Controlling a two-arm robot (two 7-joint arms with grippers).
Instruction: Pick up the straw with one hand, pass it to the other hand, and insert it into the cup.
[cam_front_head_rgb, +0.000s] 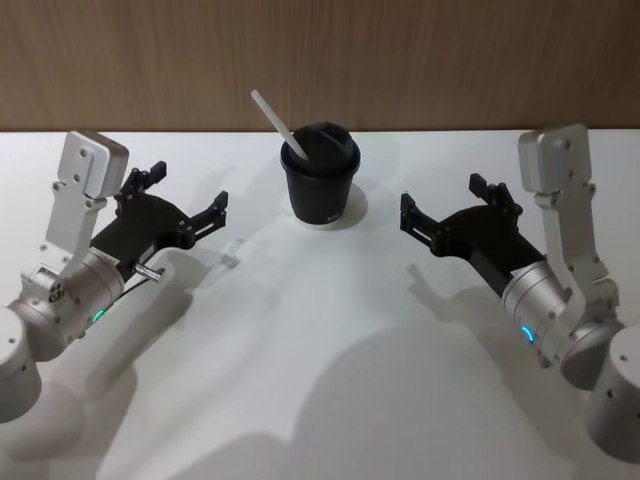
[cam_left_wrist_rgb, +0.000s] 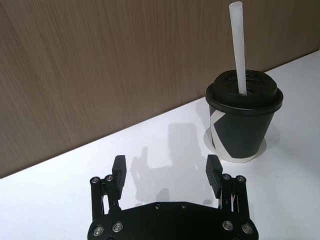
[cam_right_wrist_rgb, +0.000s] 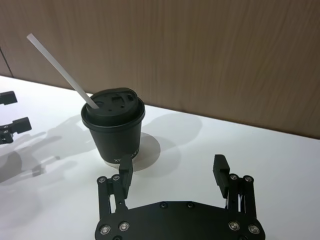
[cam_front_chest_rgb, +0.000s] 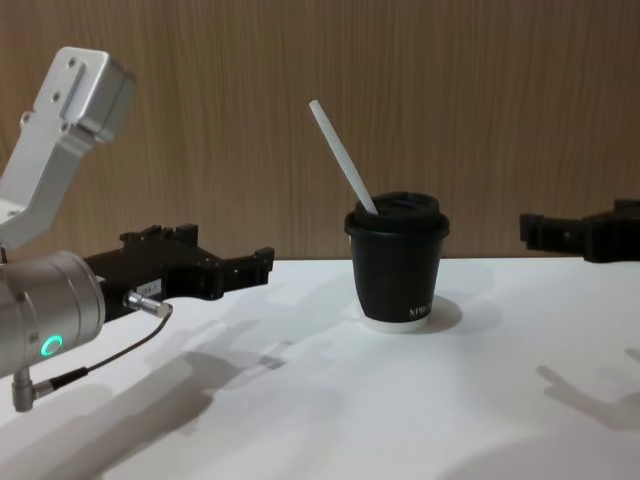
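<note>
The black lidded cup (cam_front_head_rgb: 320, 185) stands upright at the back middle of the white table. The white straw (cam_front_head_rgb: 272, 113) sticks out of its lid, leaning to the left and back; in the chest view the straw (cam_front_chest_rgb: 340, 165) rises well above the cup (cam_front_chest_rgb: 395, 270). My left gripper (cam_front_head_rgb: 188, 190) hovers left of the cup, open and empty, its fingers (cam_left_wrist_rgb: 119, 170) pointing at the cup (cam_left_wrist_rgb: 242, 125). To the cup's right, my right gripper (cam_front_head_rgb: 443, 195) is also open and empty, with its fingers (cam_right_wrist_rgb: 220, 167) a short way from the cup (cam_right_wrist_rgb: 116, 135).
A wood-panelled wall (cam_front_head_rgb: 400, 60) runs close behind the cup. The white table (cam_front_head_rgb: 330, 370) stretches bare toward me between the two arms. A round white mark (cam_right_wrist_rgb: 147, 152) lies under the cup's base.
</note>
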